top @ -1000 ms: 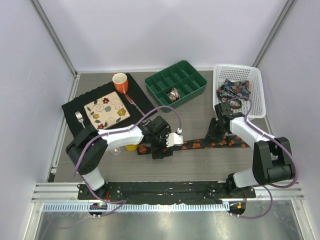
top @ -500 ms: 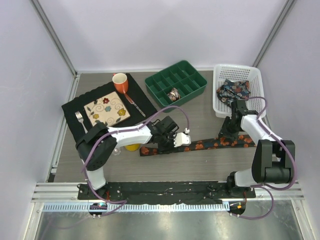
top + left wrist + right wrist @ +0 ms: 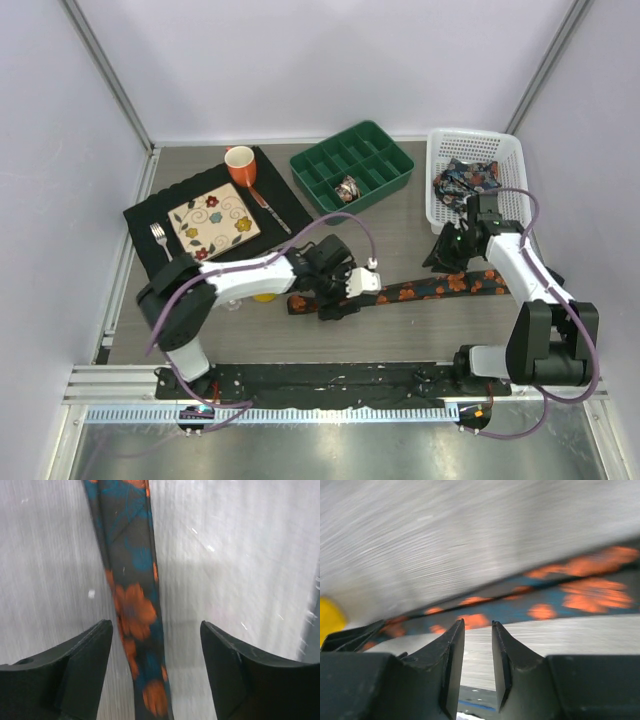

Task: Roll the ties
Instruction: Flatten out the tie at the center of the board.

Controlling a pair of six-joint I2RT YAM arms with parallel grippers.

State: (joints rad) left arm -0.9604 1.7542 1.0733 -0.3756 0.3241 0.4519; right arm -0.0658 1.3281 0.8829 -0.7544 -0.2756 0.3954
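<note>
A long dark tie point(image 3: 430, 287) with orange flowers lies flat across the table's middle. My left gripper point(image 3: 330, 303) hovers over its left end. In the left wrist view that gripper point(image 3: 156, 630) is open, and the tie point(image 3: 135, 605) runs between the fingers, nearer the left one, untouched. My right gripper point(image 3: 436, 256) hangs just behind the strip's right part. In the right wrist view its jaws point(image 3: 478, 625) are open by a narrow gap with nothing between them, and the tie point(image 3: 545, 605) lies beyond. Another tie point(image 3: 466, 178) is bundled in the white basket point(image 3: 505, 150). A coiled one point(image 3: 347, 187) sits in the green tray.
The green compartment tray point(image 3: 385, 145) stands at the back centre. A black placemat point(image 3: 145, 215) at the left carries a patterned plate point(image 3: 213, 221), a fork point(image 3: 158, 238) and an orange mug point(image 3: 240, 164). A yellow object point(image 3: 262, 294) lies beside the left arm.
My right gripper has lifted off the tie and drawn back toward the basket. My left gripper slid right along the strip, narrowing then widening. The tie's right end has shifted slightly right.
</note>
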